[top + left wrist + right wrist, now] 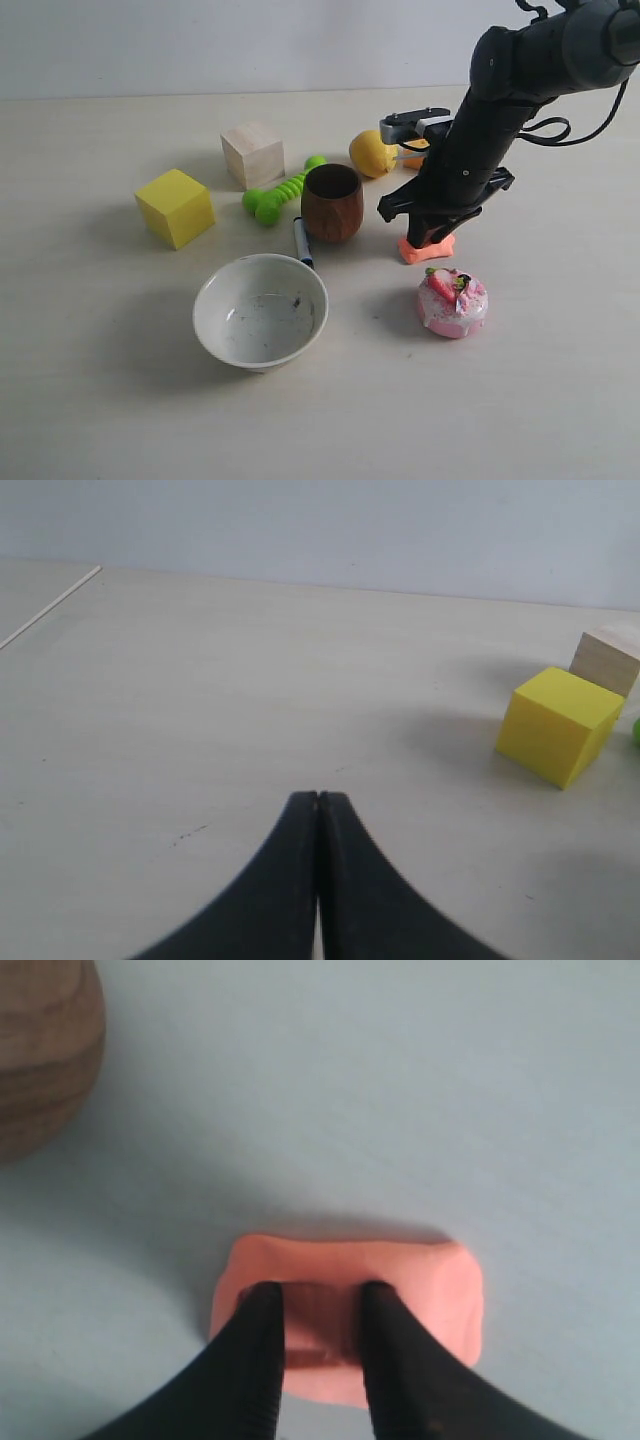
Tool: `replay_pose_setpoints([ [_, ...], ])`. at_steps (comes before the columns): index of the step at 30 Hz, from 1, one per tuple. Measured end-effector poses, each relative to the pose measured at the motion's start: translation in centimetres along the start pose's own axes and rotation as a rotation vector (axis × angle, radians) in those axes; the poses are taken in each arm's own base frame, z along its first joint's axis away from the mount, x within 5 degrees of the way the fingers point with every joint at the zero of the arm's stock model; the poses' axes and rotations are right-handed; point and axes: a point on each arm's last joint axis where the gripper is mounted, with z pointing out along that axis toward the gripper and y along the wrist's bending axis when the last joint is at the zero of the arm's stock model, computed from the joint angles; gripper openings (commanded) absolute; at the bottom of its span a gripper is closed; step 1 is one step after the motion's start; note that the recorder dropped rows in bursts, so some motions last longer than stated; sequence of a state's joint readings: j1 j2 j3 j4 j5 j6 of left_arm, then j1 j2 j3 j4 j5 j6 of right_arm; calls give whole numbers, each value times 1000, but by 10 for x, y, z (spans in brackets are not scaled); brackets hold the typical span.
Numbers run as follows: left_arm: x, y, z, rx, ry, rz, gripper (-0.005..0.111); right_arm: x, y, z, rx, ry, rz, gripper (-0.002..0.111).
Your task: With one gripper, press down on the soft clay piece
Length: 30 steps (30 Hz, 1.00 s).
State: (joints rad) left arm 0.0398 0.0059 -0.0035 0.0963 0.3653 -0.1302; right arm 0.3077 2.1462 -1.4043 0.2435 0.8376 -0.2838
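The soft clay piece (427, 249) is a flattish salmon-orange lump lying on the table between the wooden cup and the pink cake. In the right wrist view the clay (430, 1280) fills the lower middle. My right gripper (429, 234) stands straight down on it. Its two black fingers are slightly apart, so the gripper (315, 1295) is part shut. Both tips are sunk into the clay's top, with a darker dent between them. My left gripper (319, 798) is shut and empty, well above bare table, with the yellow cube (558, 725) ahead of it. It does not show in the exterior view.
A brown wooden cup (331, 203) stands just left of the clay, and a dark marker (302, 242) lies by it. The strawberry cake (453, 301) sits in front. A lemon (371, 153), a green toy (280, 191), a wooden cube (252, 153), a yellow cube (175, 207) and a white bowl (215, 330) lie further left.
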Motion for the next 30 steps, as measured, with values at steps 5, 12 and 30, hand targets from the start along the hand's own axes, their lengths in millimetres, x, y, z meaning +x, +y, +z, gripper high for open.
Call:
replay_pose_setpoints([
  [5, 0, 0, 0, 0, 0, 0, 0, -1, 1, 0, 2, -9, 0, 27],
  [12, 0, 0, 0, 0, 0, 0, 0, -5, 0, 0, 15, -57, 1, 25],
  [30, 0, 0, 0, 0, 0, 0, 0, -8, 1, -4, 21, -90, -1, 14],
])
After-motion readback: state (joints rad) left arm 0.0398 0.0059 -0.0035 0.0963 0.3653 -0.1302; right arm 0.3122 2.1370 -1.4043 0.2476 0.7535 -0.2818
